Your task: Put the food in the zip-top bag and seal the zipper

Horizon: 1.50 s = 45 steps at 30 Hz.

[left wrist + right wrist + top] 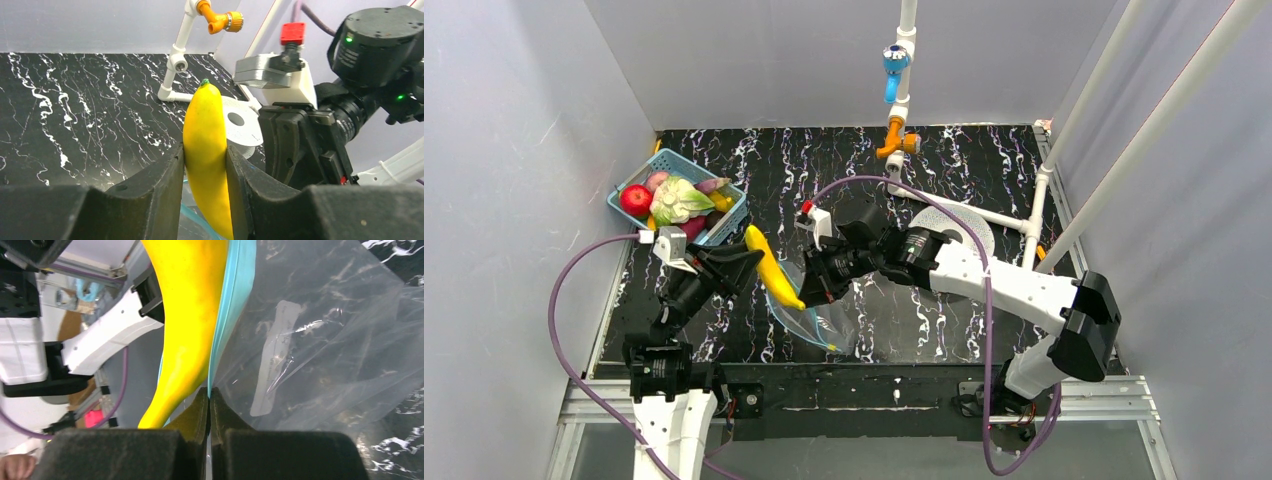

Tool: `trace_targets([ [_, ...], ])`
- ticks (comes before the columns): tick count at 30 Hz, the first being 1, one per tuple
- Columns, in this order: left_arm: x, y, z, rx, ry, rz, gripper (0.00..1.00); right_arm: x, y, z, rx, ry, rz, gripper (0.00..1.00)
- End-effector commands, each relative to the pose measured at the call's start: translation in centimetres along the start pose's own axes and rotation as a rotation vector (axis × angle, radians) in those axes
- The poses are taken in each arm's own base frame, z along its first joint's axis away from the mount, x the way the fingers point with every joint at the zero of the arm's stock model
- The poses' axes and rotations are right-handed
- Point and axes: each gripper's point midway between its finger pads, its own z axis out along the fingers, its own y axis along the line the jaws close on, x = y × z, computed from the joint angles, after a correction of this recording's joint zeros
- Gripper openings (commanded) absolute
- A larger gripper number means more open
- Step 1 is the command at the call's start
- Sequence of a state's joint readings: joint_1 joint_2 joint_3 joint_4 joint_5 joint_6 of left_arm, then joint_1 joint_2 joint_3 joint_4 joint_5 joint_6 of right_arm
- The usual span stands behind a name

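Observation:
My left gripper (746, 262) is shut on a yellow banana (772, 268), which hangs tilted with its lower tip at the mouth of the clear zip-top bag (819, 320). In the left wrist view the banana (206, 150) stands between my fingers (155, 180) above the teal zipper strip (200, 220). My right gripper (816, 285) is shut on the bag's teal zipper edge (235, 300) and holds it up beside the banana (187, 315). The bag (320, 340) with its white label (272, 360) spreads to the right. More food, with a red apple (635, 199), lies in the blue basket (732, 222).
The blue lattice basket stands at the far left by the wall. A white round disc (959, 228) lies behind the right arm. A white pipe frame with an orange fitting (894, 140) rises at the back. Grey walls close in on both sides.

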<state>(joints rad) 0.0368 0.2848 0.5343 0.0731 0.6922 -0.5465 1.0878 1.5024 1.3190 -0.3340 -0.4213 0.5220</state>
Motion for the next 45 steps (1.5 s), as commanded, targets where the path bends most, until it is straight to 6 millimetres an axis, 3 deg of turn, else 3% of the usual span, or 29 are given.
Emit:
trace_targets([
  [1,0.0,-0.2,-0.2,0.021,-0.019,0.066,0.0,-2.4,3.1,-0.7,-0.156,-0.024,0.037,0.01],
  [9,2.0,1.0,0.1,0.018,0.017,0.039,0.0,-3.3,2.0,-1.9,-0.109,-0.069,0.066,0.01],
  [15,1.7,1.1,0.8,0.036,-0.012,-0.013,0.02,-3.5,2.2,-2.0,-0.121,-0.076,0.058,0.01],
  [17,1.7,0.9,1.0,0.051,0.0,-0.028,0.16,-3.6,2.2,-2.0,-0.124,-0.076,0.058,0.01],
  [19,2.0,1.0,1.0,0.037,0.032,-0.052,0.41,-3.8,2.2,-2.1,-0.126,-0.077,0.059,0.01],
  [20,2.3,1.2,1.0,0.026,0.048,-0.063,0.48,-3.9,2.1,-2.2,-0.128,-0.08,0.058,0.01],
  [23,2.7,1.3,0.7,0.001,0.09,-0.076,0.65,-4.0,1.9,-2.5,-0.126,-0.089,0.058,0.01],
  [27,2.4,1.6,0.2,-0.063,0.104,-0.091,0.75,-4.0,1.2,-2.9,-0.104,-0.103,0.056,0.01],
  [33,1.2,2.9,-0.7,-0.248,0.128,-0.157,0.77,-4.2,0.6,-3.4,-0.087,-0.118,0.056,0.01],
  [35,1.6,4.3,-1.5,-0.376,0.158,-0.226,0.76,-4.3,0.4,-3.4,-0.084,-0.122,0.057,0.01],
  [40,2.7,4.2,-2.3,-0.429,0.244,-0.305,0.73,-4.3,-0.2,-3.3,-0.059,-0.128,0.054,0.01],
  [45,1.1,5.9,-4.4,-0.621,0.184,-0.272,0.78,-4.1,-2.2,-4.0,0.06,-0.155,0.029,0.01],
])
